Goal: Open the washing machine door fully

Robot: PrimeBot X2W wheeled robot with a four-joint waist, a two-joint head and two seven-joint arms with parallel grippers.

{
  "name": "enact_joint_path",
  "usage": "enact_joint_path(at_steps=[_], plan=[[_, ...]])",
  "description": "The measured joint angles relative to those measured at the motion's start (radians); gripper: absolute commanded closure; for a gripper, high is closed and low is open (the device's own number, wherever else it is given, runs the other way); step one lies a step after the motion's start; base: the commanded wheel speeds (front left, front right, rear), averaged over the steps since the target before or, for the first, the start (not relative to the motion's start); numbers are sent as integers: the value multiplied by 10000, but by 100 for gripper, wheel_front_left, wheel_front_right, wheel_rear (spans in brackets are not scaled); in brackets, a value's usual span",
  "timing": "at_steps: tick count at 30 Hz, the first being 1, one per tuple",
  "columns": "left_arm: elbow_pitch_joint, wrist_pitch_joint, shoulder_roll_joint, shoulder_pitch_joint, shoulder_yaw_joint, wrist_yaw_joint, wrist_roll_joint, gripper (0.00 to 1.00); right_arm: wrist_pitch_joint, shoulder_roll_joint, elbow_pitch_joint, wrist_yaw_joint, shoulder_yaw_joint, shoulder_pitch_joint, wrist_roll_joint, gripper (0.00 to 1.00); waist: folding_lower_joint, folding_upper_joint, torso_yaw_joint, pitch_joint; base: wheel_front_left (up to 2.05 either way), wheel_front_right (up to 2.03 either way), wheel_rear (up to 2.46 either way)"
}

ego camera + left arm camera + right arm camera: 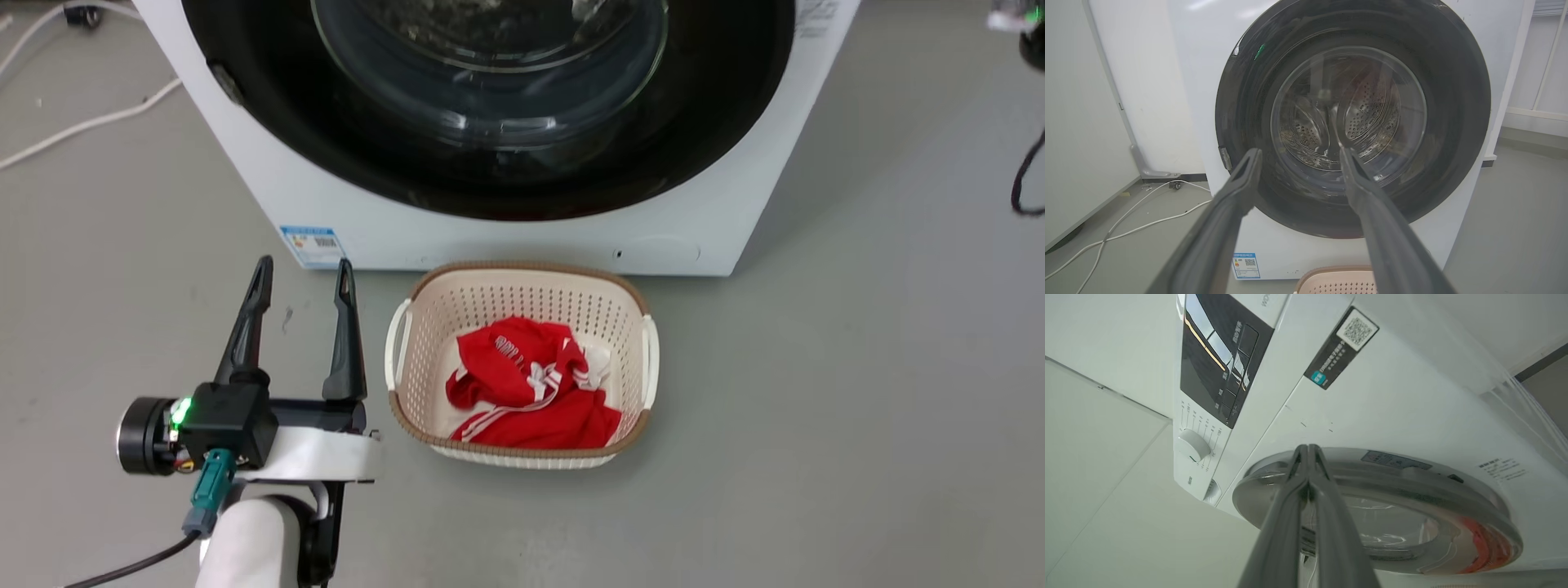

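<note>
Head view: left tool spread, holding nothing, over floor near-left of washing machine. Washing machine door looks shut. Basket w/ red garment sits just in front.
Left wrist view: fingers frame door's lower half, not touching it.
Right wrist view: right tool pressed together, tips at door rim; contact unclear.

Item one: a cream perforated plastic laundry basket with a brown rim is sitting on the grey floor ahead of me.
Item two: a crumpled red garment with white stripes is lying inside it.
Item three: thin white cables are trailing across the floor on my left.
Item four: a black cable is looping at the far right.
</note>
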Motion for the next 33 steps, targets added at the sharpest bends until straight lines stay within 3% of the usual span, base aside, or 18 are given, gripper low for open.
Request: enact_joint_path(at_steps=[5, 12, 22, 33], plan=[[-224, 0, -21, -451, -125, -46, -19, 0, 878, 314, 1498, 0, 610, -1702, -838, 100, 1, 0, 308, 838, 0, 0, 0], [-414, -2, -29, -724, -180, -88, -88, 0, 924, 341, 2297, 0, 899, -2735, -1457, 100, 0, 0, 604, 1544, 0, 0, 0], [-495, 0, -40, -1048, -376, -77, -151, 0, 755, 334, 2702, 0, 892, -3290, -2025, 100, 1, 0, 784, 2328, 0, 0, 0], [-339, 0, -44, -1084, -491, -13, -199, 0, 2466, 433, 2688, -2, 570, -3205, -2031, 100, 0, 0, 677, 2182, 0, 0, 0]])
